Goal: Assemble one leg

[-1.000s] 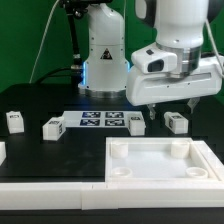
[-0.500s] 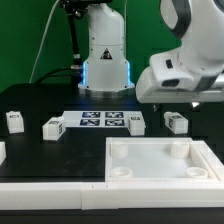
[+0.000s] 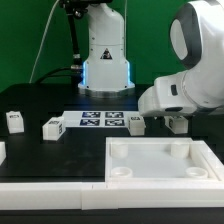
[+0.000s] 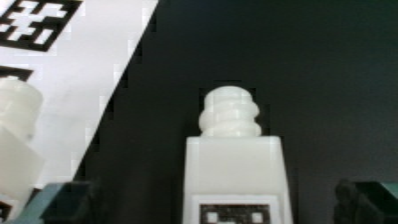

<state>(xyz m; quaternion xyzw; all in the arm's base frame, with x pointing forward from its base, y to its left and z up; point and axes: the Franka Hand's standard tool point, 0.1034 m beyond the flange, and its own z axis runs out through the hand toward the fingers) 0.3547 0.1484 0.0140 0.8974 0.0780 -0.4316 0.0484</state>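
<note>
Step in hand, as judged: lining up on the leg (image 4: pixel 235 175) for pickup; it is not yet gripped. The leg lies on the black tabletop (image 3: pixel 40 100) toward the exterior view's right, near the marker board (image 3: pixel 100 121) with a neighbouring leg (image 3: pixel 136 123) between them, and the arm (image 3: pixel 195 85) partly screens it there. In the wrist view the leg sits centred between the fingertips (image 4: pixel 54 202), its ribbed screw end pointing away from the camera. The hand (image 4: pixel 210 200) is spread wide and holds nothing; no contact with the leg is evident. To do it well: hold that centring, lower until the pads bracket the blocky body rather than the ribbed tip, then close squarely on the flat faces so the part cannot twist. One finger stands close to the neighbouring leg, so nudging it is a risk. The white socketed panel (image 3: pixel 160 165) lies near, its corner sockets unfilled.
</note>
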